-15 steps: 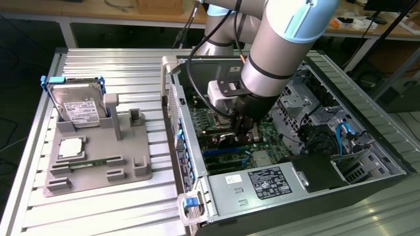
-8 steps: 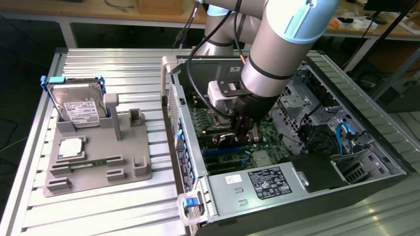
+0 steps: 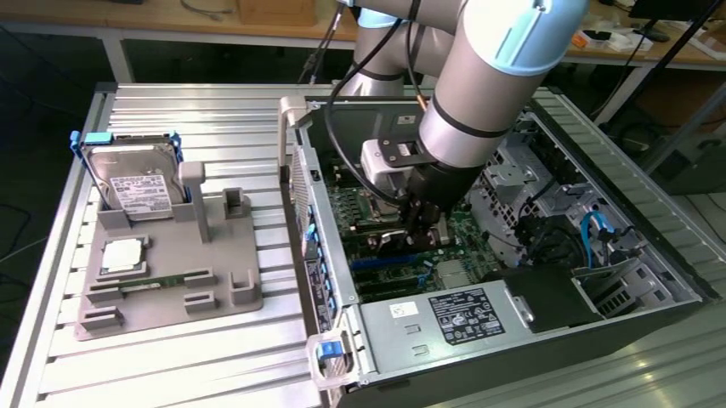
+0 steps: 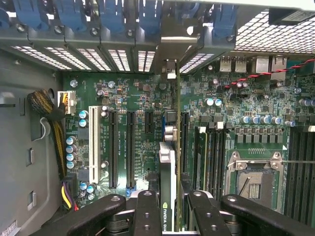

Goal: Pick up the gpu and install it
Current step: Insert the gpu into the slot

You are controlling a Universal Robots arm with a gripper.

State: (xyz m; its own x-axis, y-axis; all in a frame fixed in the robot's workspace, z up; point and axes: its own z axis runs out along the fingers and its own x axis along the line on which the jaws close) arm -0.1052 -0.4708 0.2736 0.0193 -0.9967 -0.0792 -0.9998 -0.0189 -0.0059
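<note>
While my gripper (image 4: 171,204) clamps nearly closed on the gpu (image 4: 167,167), I see the card edge-on over the motherboard (image 4: 133,98).

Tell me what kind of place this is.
Probably a robotics lab bench set up for computer assembly: an open PC case lies on a slatted aluminium table, a grey parts fixture holds a hard drive, and workbenches stand behind.
</note>
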